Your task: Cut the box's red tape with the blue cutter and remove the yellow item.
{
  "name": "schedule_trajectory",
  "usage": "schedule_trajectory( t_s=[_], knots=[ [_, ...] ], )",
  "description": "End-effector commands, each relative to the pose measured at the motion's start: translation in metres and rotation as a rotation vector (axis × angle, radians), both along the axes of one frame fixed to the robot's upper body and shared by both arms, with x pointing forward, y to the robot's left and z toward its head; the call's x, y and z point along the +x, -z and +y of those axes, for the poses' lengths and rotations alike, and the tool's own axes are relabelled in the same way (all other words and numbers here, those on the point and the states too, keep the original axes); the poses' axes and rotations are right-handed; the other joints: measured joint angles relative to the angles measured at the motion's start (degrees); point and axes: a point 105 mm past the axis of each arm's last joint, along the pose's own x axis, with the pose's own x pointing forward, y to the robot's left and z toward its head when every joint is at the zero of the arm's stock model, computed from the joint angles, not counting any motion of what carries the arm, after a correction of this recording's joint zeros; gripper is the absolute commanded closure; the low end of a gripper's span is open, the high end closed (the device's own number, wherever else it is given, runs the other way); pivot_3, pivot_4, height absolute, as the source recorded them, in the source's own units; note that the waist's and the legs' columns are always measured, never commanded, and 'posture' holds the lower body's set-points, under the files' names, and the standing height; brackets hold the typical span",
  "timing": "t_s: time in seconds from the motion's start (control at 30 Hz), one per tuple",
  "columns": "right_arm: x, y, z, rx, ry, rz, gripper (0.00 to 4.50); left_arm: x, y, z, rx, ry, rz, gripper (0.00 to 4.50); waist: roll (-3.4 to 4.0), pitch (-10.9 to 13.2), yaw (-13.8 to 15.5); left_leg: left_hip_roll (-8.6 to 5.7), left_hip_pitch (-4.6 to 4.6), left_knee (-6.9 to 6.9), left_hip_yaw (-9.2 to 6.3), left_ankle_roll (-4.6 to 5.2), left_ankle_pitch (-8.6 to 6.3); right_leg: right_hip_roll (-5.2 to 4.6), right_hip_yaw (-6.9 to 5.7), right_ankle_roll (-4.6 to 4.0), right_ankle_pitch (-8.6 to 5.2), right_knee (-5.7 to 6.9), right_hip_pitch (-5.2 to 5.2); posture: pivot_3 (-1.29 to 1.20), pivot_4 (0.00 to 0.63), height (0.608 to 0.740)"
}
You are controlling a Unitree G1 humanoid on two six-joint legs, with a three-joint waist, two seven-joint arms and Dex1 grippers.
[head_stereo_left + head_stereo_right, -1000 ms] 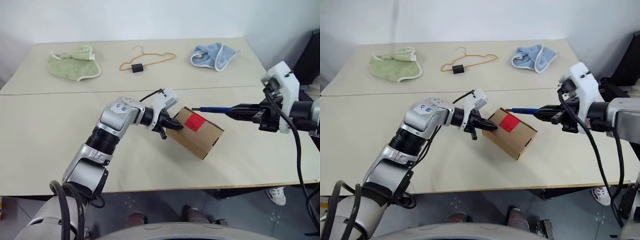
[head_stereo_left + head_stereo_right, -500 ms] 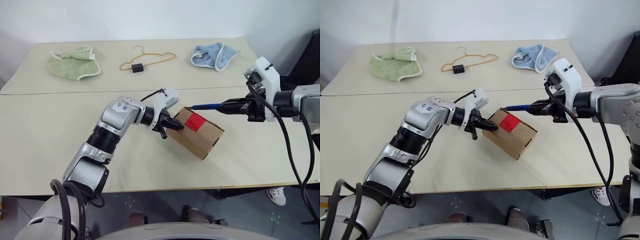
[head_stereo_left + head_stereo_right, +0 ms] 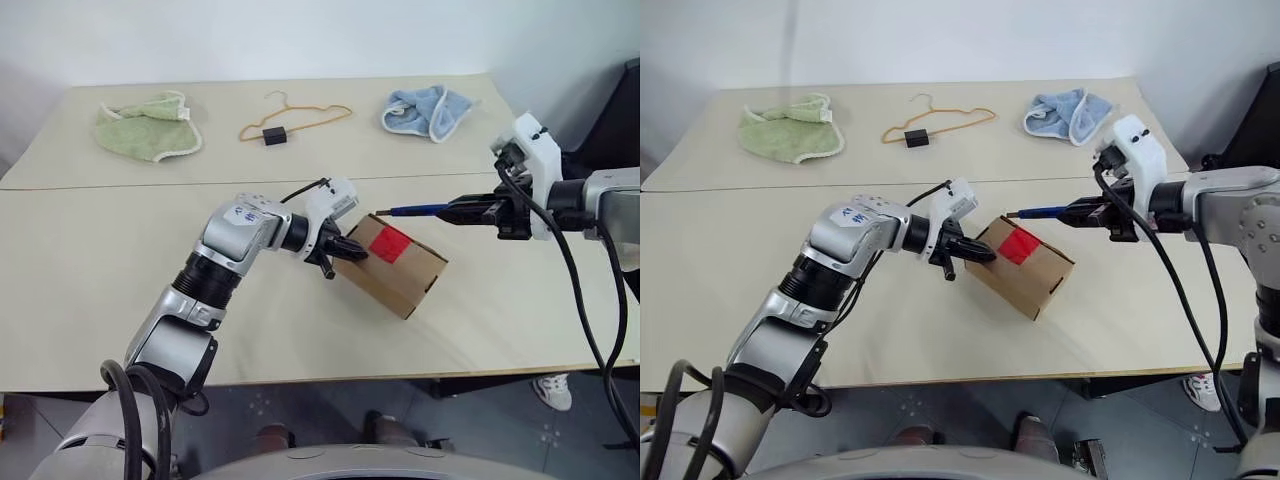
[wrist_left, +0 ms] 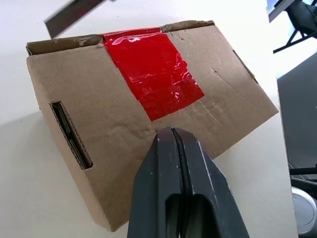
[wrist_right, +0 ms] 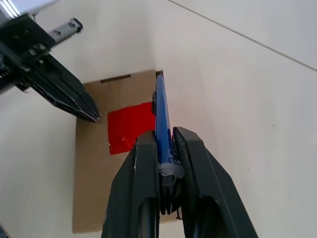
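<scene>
With the blue cutter [image 3: 415, 211] clamped in the right gripper [image 3: 462, 212] at centre right and the box [image 3: 393, 262] braced by the closed left gripper [image 3: 349, 249], the red tape [image 3: 389, 242] is not yet cut.

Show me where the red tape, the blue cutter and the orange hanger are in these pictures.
red tape [image 4: 151, 74], left wrist view, middle of the strip on the box top.
blue cutter [image 5: 161, 114], right wrist view, its shaft beyond the gripper's fingers.
orange hanger [image 3: 300, 119], left eye view, its wire bar.

Box [image 4: 124, 129] matt rough cardboard; red tape [image 4: 151, 69] glossy (wrinkled plastic).
</scene>
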Motion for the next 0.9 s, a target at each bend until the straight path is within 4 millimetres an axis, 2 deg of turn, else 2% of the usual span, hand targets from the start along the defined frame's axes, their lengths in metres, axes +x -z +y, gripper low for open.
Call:
schedule_trajectory(
  t_s=[0.03,0.33,0.67,0.9],
  knots=[
    [-0.001,-0.006,-0.003,-0.011,-0.003,-0.033,4.35,-0.003,0.014,0.002,0.037,-0.01,0.04,4.5,0.0,0.0,0.01,0.0,0.0,0.0,0.0,0.0,0.0,0.0,0.0,0.0,0.0,0.0,0.0,0.0,0.15,0.74],
    [-0.001,-0.001,-0.004,-0.036,-0.014,-0.005,4.35,-0.003,0.015,0.003,0.042,-0.018,0.048,4.5,0.0,0.0,-0.01,0.0,0.01,0.0,0.0,0.0,0.0,0.0,0.0,0.0,0.0,0.0,0.0,0.0,0.15,0.74],
    [-0.003,0.004,-0.005,-0.104,-0.006,0.101,4.35,-0.002,0.018,0.003,0.048,-0.047,0.071,4.5,0.0,0.0,0.04,0.0,0.01,0.0,0.0,0.0,0.0,0.0,0.0,0.0,0.0,0.0,0.01,0.0,0.15,0.74],
    [0.0,0.002,-0.005,-0.131,-0.004,0.138,4.35,-0.002,0.022,0.003,0.057,-0.067,0.077,4.5,0.0,-0.01,0.07,0.0,0.01,0.02,-0.01,0.0,0.0,0.0,0.0,0.0,0.0,0.0,0.01,0.0,0.15,0.74]
  ],
)
